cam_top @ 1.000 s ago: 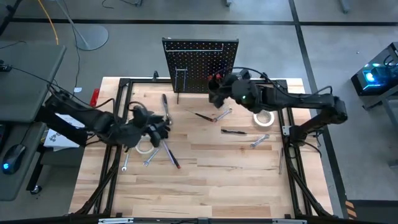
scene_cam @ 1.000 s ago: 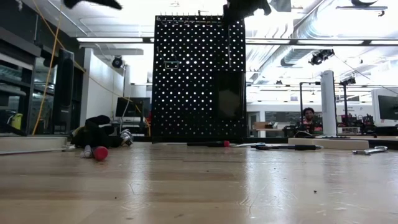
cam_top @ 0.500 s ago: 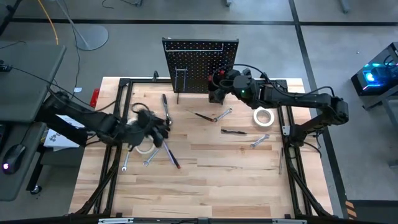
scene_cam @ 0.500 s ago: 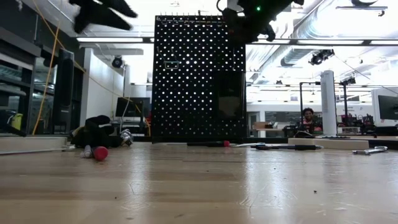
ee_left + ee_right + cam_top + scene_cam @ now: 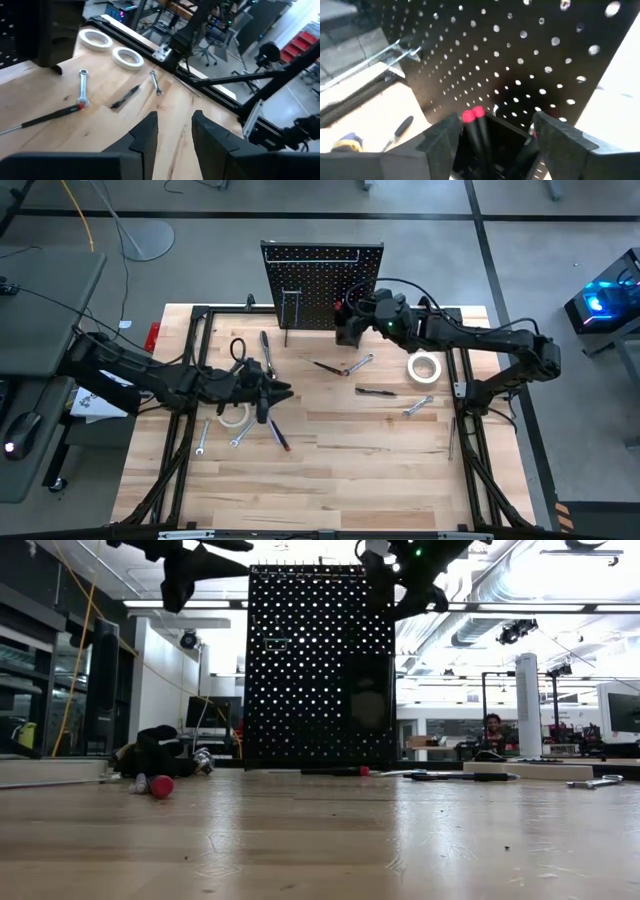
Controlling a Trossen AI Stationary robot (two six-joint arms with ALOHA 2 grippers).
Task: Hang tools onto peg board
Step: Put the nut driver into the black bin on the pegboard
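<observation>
The right tool (image 5: pixel 347 318) hovers at the peg board (image 5: pixel 322 283), right over the small black bin (image 5: pixel 492 145) on the board's lower right. Its fingers (image 5: pixel 445 140) are spread wide to either side of the bin and grip nothing. Inside the bin stand 3 red-tipped screwdrivers (image 5: pixel 472 120), two of them leaning together. A metal hook (image 5: pixel 375 59) sticks out of the board further along.

The left tool (image 5: pixel 272 392) hangs above the left half of the bench (image 5: pixel 380 460), well apart from the board. Its fingers (image 5: pixel 147 132) stand slightly parted with bare wood showing between them; nothing is pinched.

The other tools lie loose on the bench. Near the left tool are a ratchet, a tape roll (image 5: pixel 232 416), a wrench (image 5: pixel 201 442) and a red-handled screwdriver (image 5: pixel 279 434). Toward the middle lie a screwdriver (image 5: pixel 327 367) and a wrench (image 5: pixel 360 364) touching end to end, with a dark screwdriver (image 5: pixel 374 391) just below them. On the right are a second tape roll (image 5: pixel 424 368) and another wrench (image 5: pixel 417 408).

In the low view the board (image 5: pixel 320 665) stands upright at the far edge of the bench, both arms above it.
</observation>
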